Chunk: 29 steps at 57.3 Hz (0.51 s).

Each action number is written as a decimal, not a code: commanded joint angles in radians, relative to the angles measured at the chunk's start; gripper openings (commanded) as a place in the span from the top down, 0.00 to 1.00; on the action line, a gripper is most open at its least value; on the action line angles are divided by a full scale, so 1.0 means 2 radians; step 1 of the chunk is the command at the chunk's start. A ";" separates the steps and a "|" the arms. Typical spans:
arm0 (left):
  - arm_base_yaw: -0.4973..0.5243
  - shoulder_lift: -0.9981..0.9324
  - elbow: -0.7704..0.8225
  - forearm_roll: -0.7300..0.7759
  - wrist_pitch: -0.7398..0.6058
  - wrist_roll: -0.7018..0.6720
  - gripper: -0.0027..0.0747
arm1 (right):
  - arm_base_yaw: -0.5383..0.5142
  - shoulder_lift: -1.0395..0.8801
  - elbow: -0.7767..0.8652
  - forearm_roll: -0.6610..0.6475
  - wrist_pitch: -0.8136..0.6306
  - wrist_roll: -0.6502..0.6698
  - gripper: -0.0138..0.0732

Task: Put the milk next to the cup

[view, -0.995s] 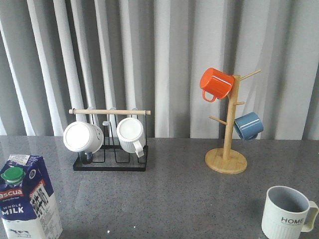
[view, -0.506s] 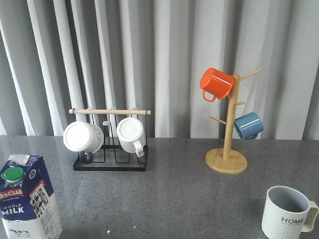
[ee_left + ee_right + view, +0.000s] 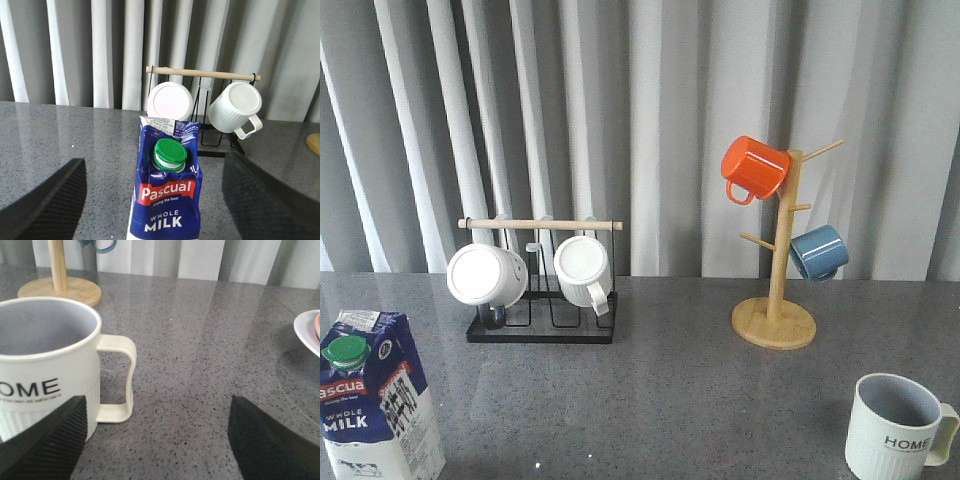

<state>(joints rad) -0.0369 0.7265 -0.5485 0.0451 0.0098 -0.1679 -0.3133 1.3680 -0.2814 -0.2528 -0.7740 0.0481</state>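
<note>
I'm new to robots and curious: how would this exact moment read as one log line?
milk: upright, front-left, ungrasped | cup: front-right, far from milk | left gripper: open, short of milk | right gripper: open beside cup

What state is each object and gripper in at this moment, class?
milk: upright, green cap on, far left, ungripped.
cup: upright, empty, far right.
white mugs: on their sides in the black rack.
orange mug: hung on the wooden tree.
blue mug: hung lower.
left gripper: open.
right gripper: open.
</note>
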 commanded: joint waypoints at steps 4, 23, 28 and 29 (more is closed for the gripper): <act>-0.003 -0.002 -0.017 -0.003 -0.037 -0.004 0.28 | -0.010 0.027 -0.020 -0.006 -0.075 0.006 0.20; -0.003 -0.002 -0.017 -0.003 -0.037 -0.004 0.28 | -0.010 0.086 -0.051 -0.018 -0.096 -0.002 0.20; -0.003 -0.002 -0.017 -0.003 -0.037 -0.004 0.28 | -0.010 0.099 -0.057 -0.019 -0.106 -0.002 0.20; -0.003 -0.002 -0.017 -0.003 -0.037 -0.004 0.28 | -0.010 0.102 -0.059 -0.019 -0.106 -0.002 0.20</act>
<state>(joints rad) -0.0369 0.7265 -0.5485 0.0451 0.0098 -0.1679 -0.3270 1.5721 -0.3643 -0.2846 -0.8875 0.0566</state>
